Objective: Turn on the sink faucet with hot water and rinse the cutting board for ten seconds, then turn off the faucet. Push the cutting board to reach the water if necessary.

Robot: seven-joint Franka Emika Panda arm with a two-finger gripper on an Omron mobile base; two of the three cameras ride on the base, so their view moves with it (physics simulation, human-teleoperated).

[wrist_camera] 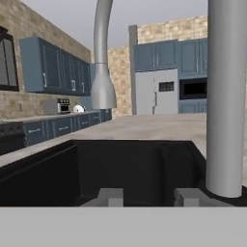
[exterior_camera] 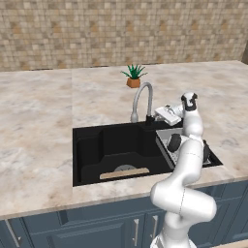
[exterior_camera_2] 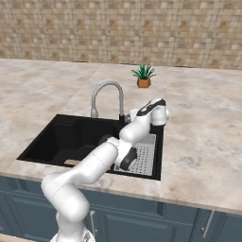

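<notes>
tool (wrist_camera: pixel 149 197) sits right at the sink faucet (exterior_camera: pixel 143 99) base, fingers parted with a gap, gripping nothing i can see. faucet riser just right of the fingertips in hand view. cutting board (exterior_camera: pixel 124 173) lies low in the sink (exterior_camera: pixel 92 145), well apart from tool.

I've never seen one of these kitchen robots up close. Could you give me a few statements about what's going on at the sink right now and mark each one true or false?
1. Water is pouring from the sink faucet. False: no stream is visible.
2. The cutting board lies in the sink. True.
3. A small potted plant stands on the counter behind the faucet. True.
4. The gripper holds the cutting board. False: it is up by the faucet's base, apart from the board.
5. A grey perforated tray sits at the sink's right side. True.
</notes>
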